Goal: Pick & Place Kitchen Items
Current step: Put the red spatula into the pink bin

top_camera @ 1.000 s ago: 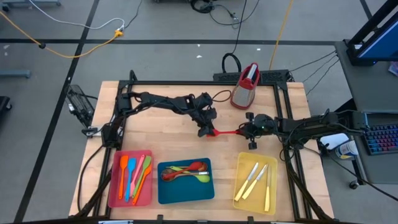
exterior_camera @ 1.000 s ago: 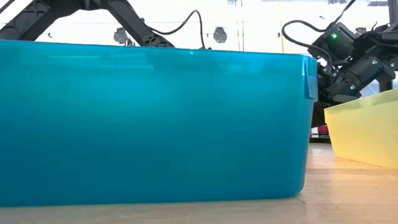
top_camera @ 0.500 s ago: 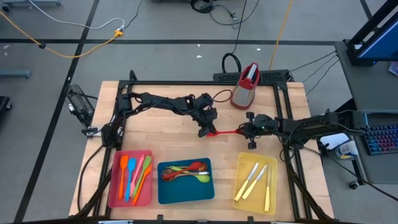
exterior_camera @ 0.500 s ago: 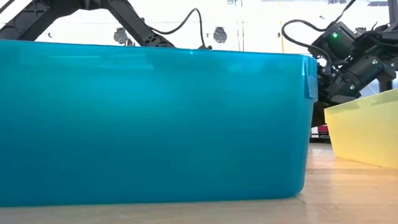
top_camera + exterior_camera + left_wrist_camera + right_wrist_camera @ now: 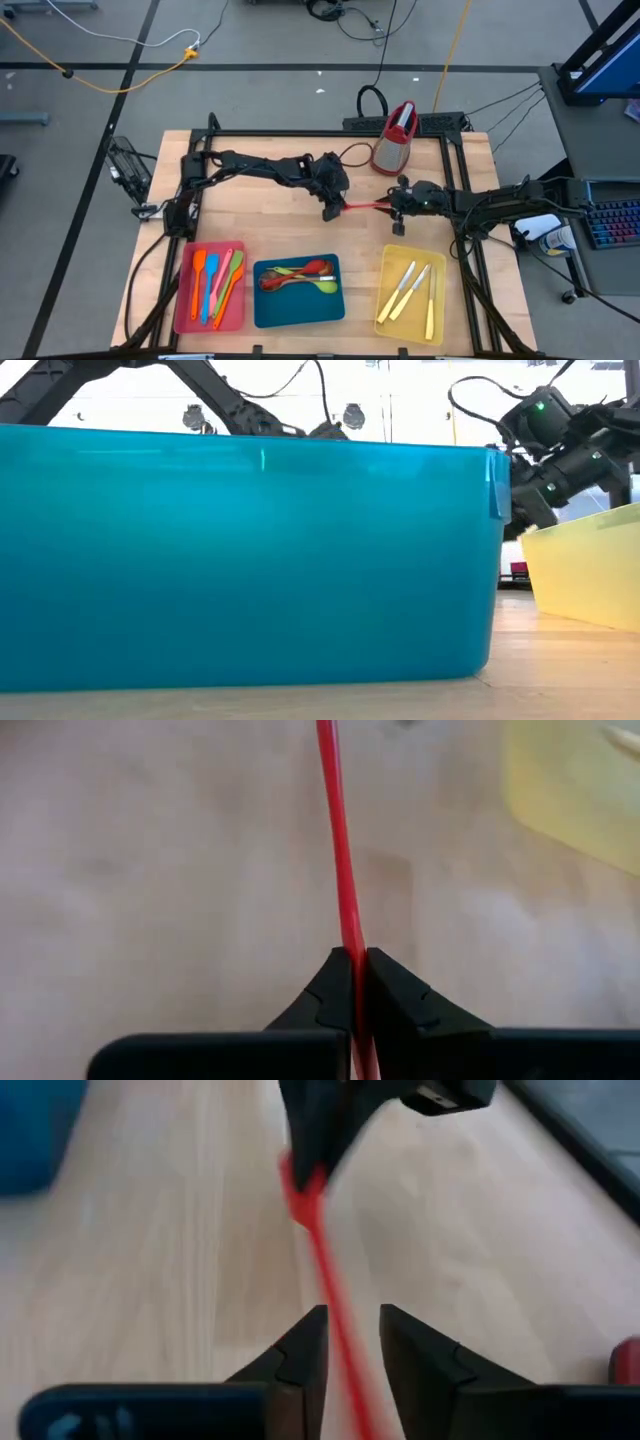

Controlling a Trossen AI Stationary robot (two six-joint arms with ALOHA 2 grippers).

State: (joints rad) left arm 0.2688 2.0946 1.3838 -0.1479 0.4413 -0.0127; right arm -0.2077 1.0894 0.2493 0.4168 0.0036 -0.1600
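Since the frames a second earlier, both grippers and the red utensil [image 5: 365,206] between them have been shifted slightly toward the far side of the table, and the right gripper [image 5: 398,204] has been loosened around the handle. The left gripper [image 5: 331,208] is seen in its own wrist view closed tight on one end of the slim red strip [image 5: 340,870], with no gap left between the fingers. In the right wrist view a clear gap is shown between the right fingers [image 5: 303,1350], with the red handle [image 5: 335,1295] passing through it; whether either pad is touched cannot be told. The utensil is held above the middle of the wooden table [image 5: 250,235], well apart from the red tray [image 5: 184,300], the blue tray [image 5: 298,308] and the yellow tray [image 5: 435,305] at the near edge. Its long axis is laid roughly level across the table from left to right, the broader end at the left gripper and the thin handle pointed toward the right arm. It is judged to be light, thin and somewhat flexible, with a smooth surface that may slip or pivot in a pinch. A hold nearer its middle would probably be steadier than one at the tip.
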